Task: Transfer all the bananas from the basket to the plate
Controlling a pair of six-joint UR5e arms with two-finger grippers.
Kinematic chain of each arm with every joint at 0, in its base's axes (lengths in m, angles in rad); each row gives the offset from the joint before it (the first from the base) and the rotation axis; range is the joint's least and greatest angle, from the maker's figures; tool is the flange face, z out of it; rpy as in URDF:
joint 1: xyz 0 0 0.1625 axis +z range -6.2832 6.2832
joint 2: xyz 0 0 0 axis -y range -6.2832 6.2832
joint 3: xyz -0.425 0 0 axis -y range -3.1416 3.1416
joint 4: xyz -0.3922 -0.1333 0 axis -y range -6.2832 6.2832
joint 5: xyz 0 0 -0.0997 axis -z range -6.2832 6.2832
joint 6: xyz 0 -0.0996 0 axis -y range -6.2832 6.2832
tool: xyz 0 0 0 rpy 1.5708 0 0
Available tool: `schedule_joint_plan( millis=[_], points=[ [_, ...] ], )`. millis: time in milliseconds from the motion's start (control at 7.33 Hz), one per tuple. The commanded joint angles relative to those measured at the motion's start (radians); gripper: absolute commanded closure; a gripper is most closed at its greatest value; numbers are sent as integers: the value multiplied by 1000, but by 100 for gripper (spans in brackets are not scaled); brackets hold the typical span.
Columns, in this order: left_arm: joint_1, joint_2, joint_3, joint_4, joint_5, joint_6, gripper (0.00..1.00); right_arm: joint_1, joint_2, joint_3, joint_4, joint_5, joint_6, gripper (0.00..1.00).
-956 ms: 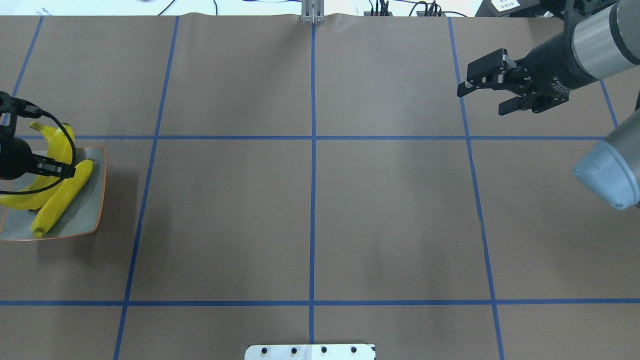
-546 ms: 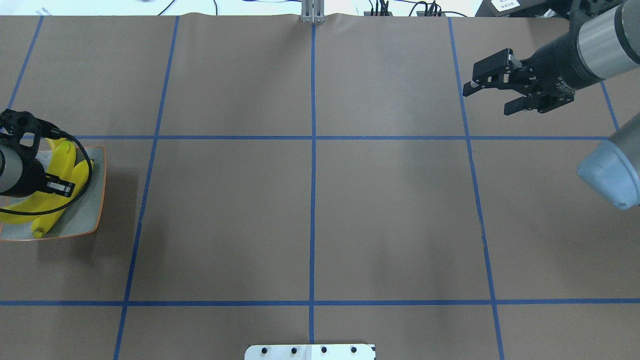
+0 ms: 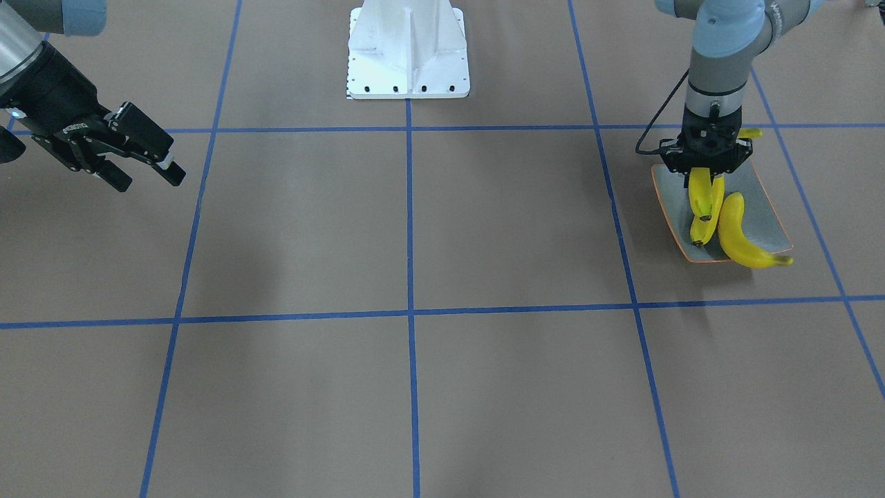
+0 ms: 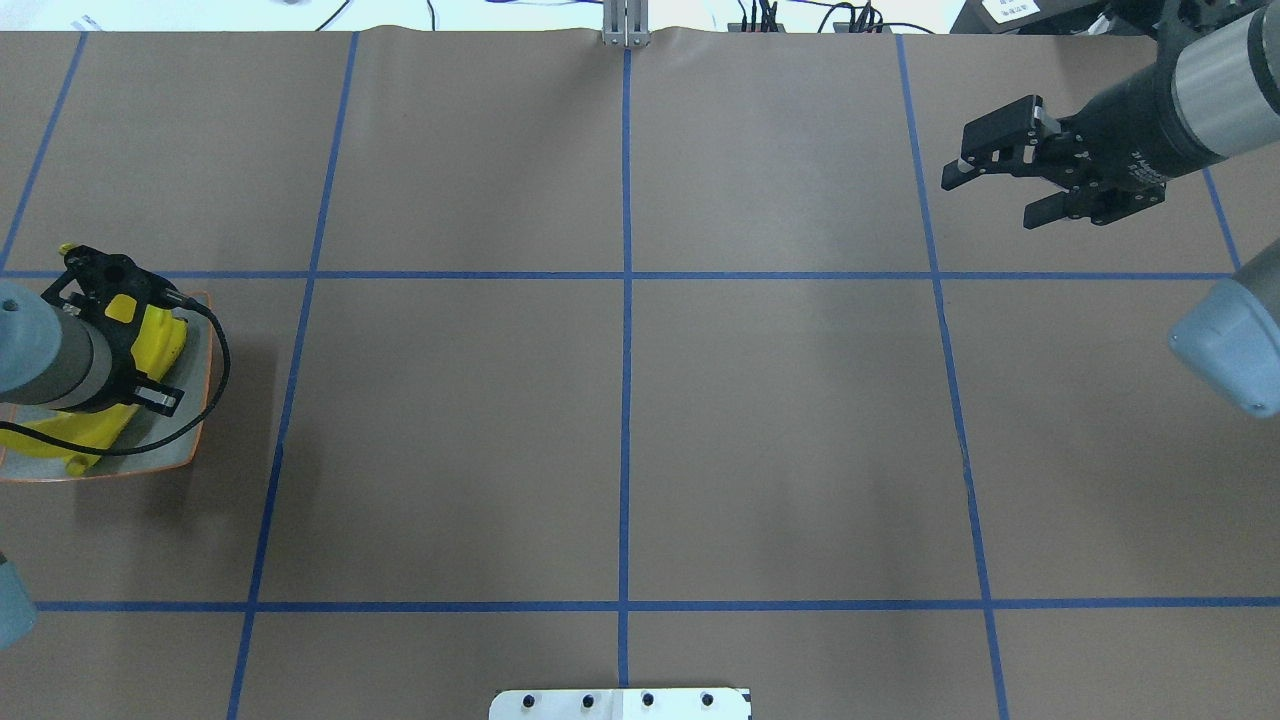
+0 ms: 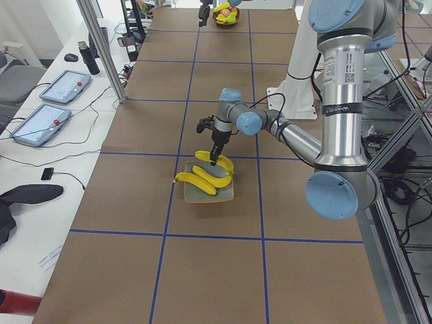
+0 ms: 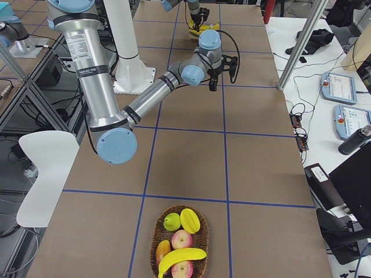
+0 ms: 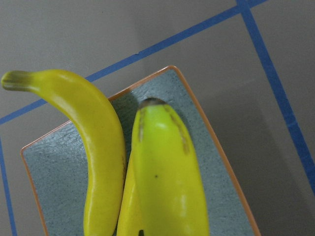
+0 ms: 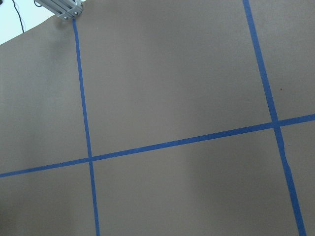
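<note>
Two yellow bananas lie on the square grey-green plate (image 3: 757, 207) at the table's left end. My left gripper (image 3: 706, 173) points down at a slant over the plate; its jaws hold a third banana (image 3: 702, 194) above the others. The left wrist view shows that banana (image 7: 167, 172) close up, beside a second banana (image 7: 98, 142) whose tip overhangs the plate (image 7: 54, 187). My right gripper (image 4: 992, 200) is open and empty above the table's far right. One banana (image 6: 182, 258) lies in the wicker basket (image 6: 159, 231).
The basket also holds apples and other fruit. It sits at the table's right end, outside the overhead view. The robot's white base (image 3: 408, 55) stands at the middle of the near edge. Blue tape lines cross the brown table.
My left arm has turned and is slanted over the plate; the bananas on it have stayed in place. My right gripper has drifted a little to the right, still open.
</note>
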Motion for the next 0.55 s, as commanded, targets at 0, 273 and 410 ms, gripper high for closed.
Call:
schedule_joint_plan(
  millis=[0,273,410],
  points=[
    [22,-31,46,13,32,-1,100,22,-27,-2,0,0,-41,0],
    [23,-56,86,13,42,-1,100,26,-29,2,0,1,-45,0],
    [25,-56,92,13,42,-1,100,28,-29,2,0,3,-45,0]
  ],
)
